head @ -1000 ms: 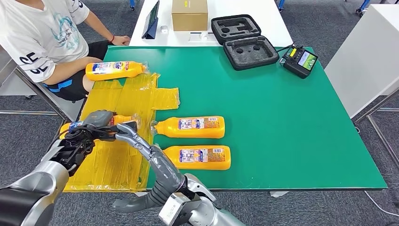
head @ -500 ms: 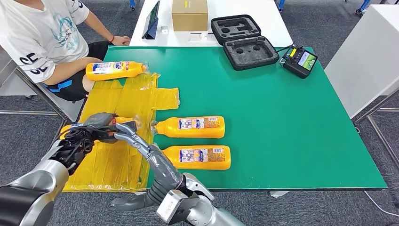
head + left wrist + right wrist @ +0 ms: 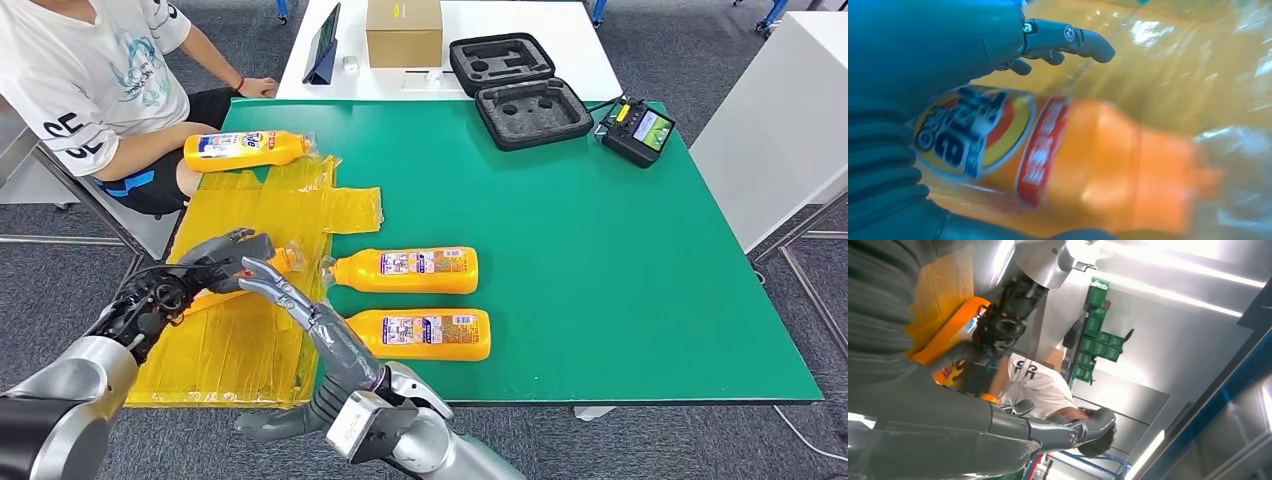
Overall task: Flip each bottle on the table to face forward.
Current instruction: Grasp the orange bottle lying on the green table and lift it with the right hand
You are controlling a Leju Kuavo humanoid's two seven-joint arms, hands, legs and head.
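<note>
From the head view, 4 bottles lie on their sides. At about 9 o'clock, the near-left bottle point(image 3: 262, 264) rests on the crinkled yellow plastic sheet point(image 3: 280, 205). The left hand point(image 3: 205, 268) covers it with fingers loosely spread, and I cannot tell whether they grip or merely rest on it. The left wrist view shows its big front logo turned toward the camera, so I judge this 1 nearly or just flipped. The right hand point(image 3: 285, 298) reaches across to the same bottle with fingers extended; its tips hover well above it, without contact.

At 11 o'clock the far bottle point(image 3: 246, 149) lies at the table's left edge, just beside the seated person point(image 3: 90, 80), front label up, seemingly done. Toward the centre, the middle bottle point(image 3: 405, 270) and the front bottle point(image 3: 420, 334) show small-print labels, probably backs, so 2 likely remain.

For room: the green table point(image 3: 620, 260) is broad and bare from 1 to 4 o'clock. The front bottle is near the front edge, so a roll toward 6 o'clock risks a drop. A foam case point(image 3: 520, 85) and a controller point(image 3: 640, 130) sit side by side at 1 o'clock.
</note>
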